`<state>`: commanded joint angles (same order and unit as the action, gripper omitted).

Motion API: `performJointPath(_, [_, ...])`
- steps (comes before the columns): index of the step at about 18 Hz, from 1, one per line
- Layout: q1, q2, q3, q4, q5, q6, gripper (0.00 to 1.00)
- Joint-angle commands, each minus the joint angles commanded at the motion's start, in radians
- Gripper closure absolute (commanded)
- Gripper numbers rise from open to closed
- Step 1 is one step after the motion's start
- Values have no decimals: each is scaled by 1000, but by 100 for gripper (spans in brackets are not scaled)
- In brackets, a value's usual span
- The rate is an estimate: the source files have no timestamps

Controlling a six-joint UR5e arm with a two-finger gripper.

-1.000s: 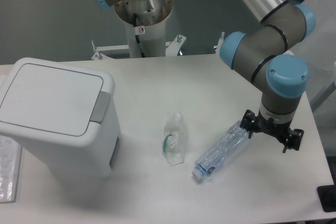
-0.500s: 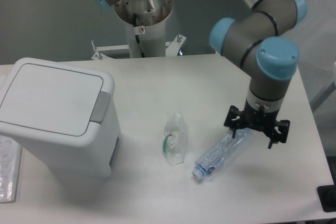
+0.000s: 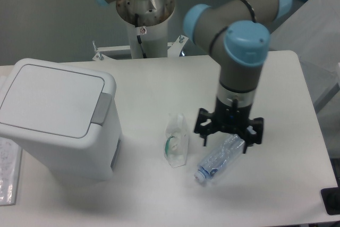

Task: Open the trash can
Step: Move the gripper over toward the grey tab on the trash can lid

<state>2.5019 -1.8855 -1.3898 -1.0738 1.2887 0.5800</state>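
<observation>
One trash can (image 3: 56, 118), lid shut, grey tab toward open-jawed tool (image 3: 228, 131) above the bottle (image 3: 219, 158).

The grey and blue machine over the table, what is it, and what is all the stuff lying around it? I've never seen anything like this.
It is a robot arm: grey tubes linked by blue-capped joints, standing on a pedestal behind the table. The single picture comes from a fixed camera looking down from the front. At the arm's tip is a black two-finger hand, pointing down and holding nothing; it is wide open. Just below it lies an empty clear plastic bottle on its side. Beside that is a small clear plastic packet with something green inside. On the left of the white table stands a big white trash can, lid closed, with a grey push tab on its edge. The hand is far from it.
</observation>
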Motion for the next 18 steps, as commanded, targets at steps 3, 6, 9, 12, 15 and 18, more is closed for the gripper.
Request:
performJointPath(3, [-23,42,-3,-6,-67,-54,0])
performJointPath(6, [-47,77,-17,-9,-117,-92,0])
performJointPath(9, [-92,114,-55,-9,-146,-100,0])
performJointPath(12, [-104,170,-119,-9,-152,-101,0])
performJointPath(15, [-109,203,-182,0,-149,-101,0])
performJointPath(18, [-115,197,-186,2,-147,-103,0])
